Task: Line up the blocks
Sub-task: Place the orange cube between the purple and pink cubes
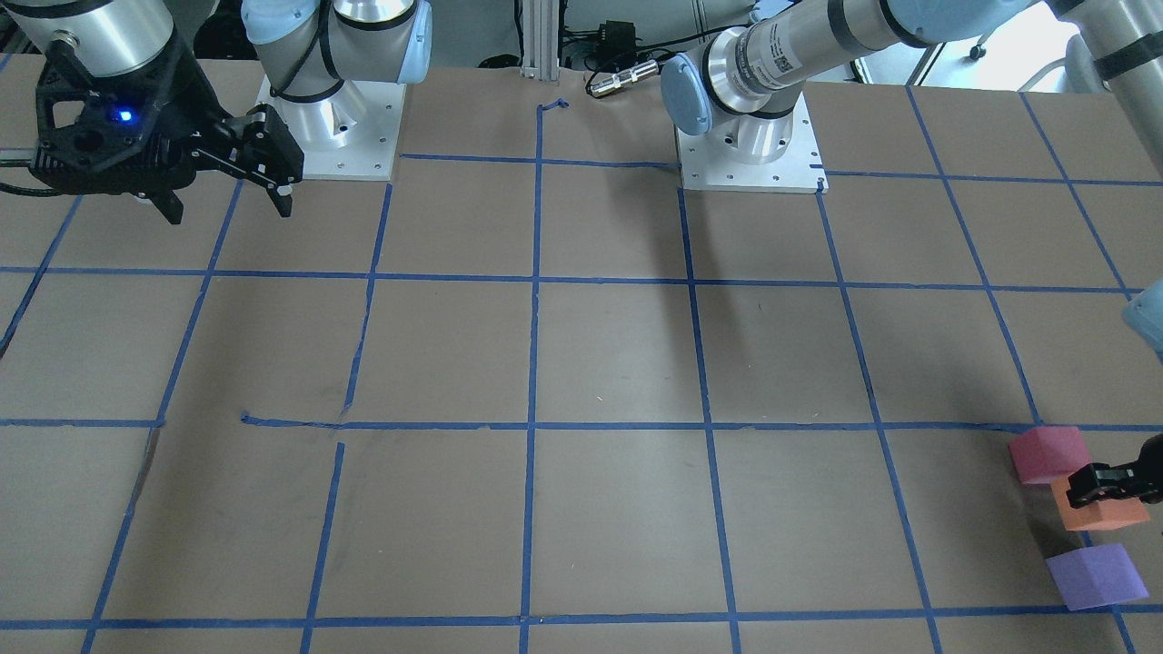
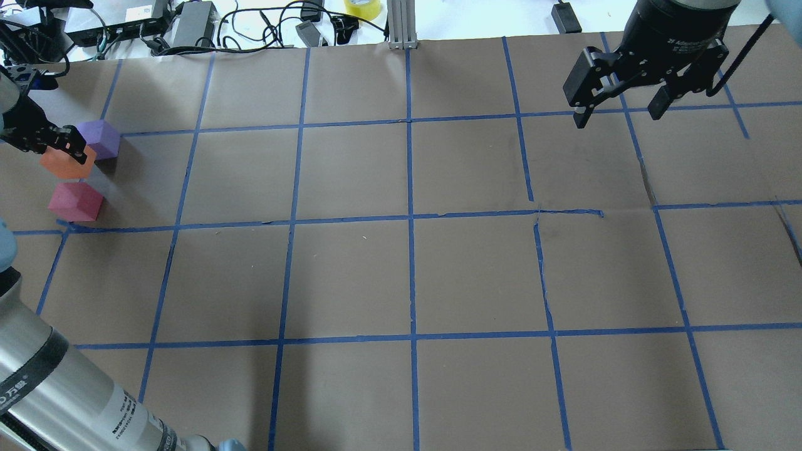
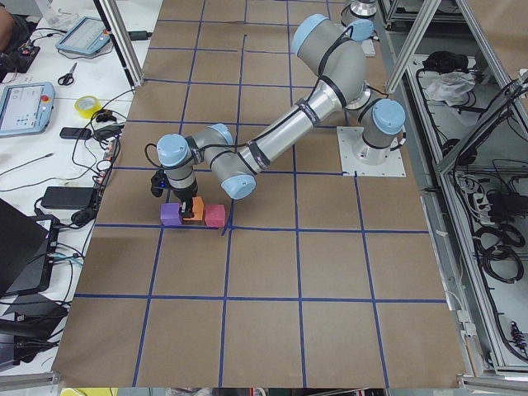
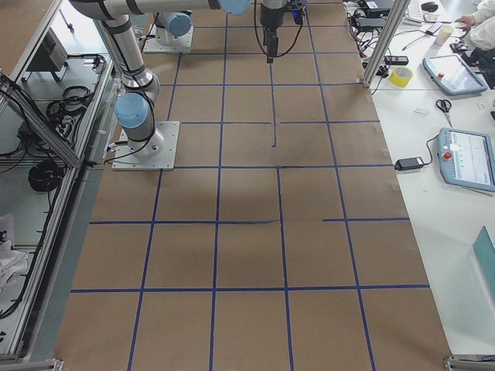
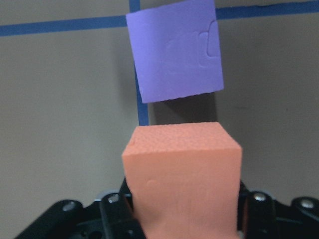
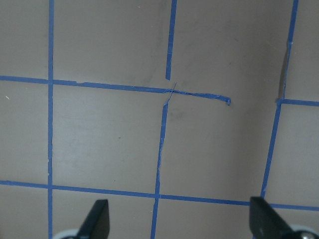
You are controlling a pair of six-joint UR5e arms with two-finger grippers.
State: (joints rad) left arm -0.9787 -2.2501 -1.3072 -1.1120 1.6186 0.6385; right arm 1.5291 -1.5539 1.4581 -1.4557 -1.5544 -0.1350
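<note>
Three foam cubes sit in a short row at the table's far left: purple (image 2: 100, 139), orange (image 2: 66, 164) and pinkish red (image 2: 75, 202). My left gripper (image 2: 59, 147) is shut on the orange block. In the left wrist view the orange block (image 5: 182, 174) fills the space between the fingers, with the purple block (image 5: 177, 50) just beyond it across a small gap. The orange block hangs above the table. My right gripper (image 2: 617, 116) is open and empty, hovering above the far right of the table.
Brown paper table (image 2: 407, 275) with a blue tape grid. The blocks lie close to the table's left edge. Cables, power bricks and a yellow tape roll (image 2: 362, 7) lie beyond the far edge. Both arm bases (image 1: 332, 136) (image 1: 750, 145) stand on white plates.
</note>
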